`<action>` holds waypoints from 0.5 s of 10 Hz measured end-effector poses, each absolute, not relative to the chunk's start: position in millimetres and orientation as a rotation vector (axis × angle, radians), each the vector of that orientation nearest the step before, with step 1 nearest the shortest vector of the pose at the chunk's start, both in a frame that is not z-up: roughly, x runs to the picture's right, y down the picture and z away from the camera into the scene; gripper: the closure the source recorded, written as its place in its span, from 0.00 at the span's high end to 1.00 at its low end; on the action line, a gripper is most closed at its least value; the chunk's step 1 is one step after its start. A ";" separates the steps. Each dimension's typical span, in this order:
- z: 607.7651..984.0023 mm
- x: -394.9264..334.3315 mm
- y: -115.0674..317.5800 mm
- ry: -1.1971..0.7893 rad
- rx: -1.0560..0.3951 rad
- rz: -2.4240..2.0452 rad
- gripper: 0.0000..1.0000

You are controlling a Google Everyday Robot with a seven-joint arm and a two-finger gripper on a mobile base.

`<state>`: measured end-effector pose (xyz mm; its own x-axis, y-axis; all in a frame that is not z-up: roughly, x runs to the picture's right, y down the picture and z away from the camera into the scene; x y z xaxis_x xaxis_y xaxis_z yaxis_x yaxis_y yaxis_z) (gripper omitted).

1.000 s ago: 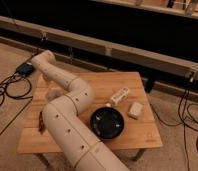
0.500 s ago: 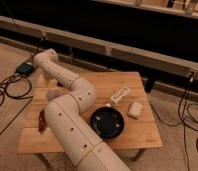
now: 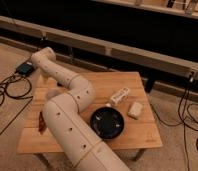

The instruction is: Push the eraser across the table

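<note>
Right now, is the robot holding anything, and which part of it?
Cannot tell: the gripper is hidden behind the arm, over the table.

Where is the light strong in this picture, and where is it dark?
Camera view: the table top and the white arm are evenly lit, without glare; the background behind the table is dark; the gripper is out of sight behind the arm.

White arm (image 3: 67,86) bent over light wooden table (image 3: 134,80), end effector (image 3: 42,121) low near its left edge, black bowl (image 3: 108,123) mid-table
</note>
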<state>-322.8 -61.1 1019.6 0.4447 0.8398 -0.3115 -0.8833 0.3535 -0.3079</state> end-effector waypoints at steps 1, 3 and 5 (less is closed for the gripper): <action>1020.4 -325.3 -57.1 0.103 -0.476 1.117 0.65; 1021.0 -329.3 -50.2 0.099 -0.499 1.129 0.65; 1021.4 -332.5 -44.7 0.093 -0.523 1.143 0.65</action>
<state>-332.5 -44.7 1021.4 0.4249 0.8423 -0.3317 -0.8848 0.3089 -0.3488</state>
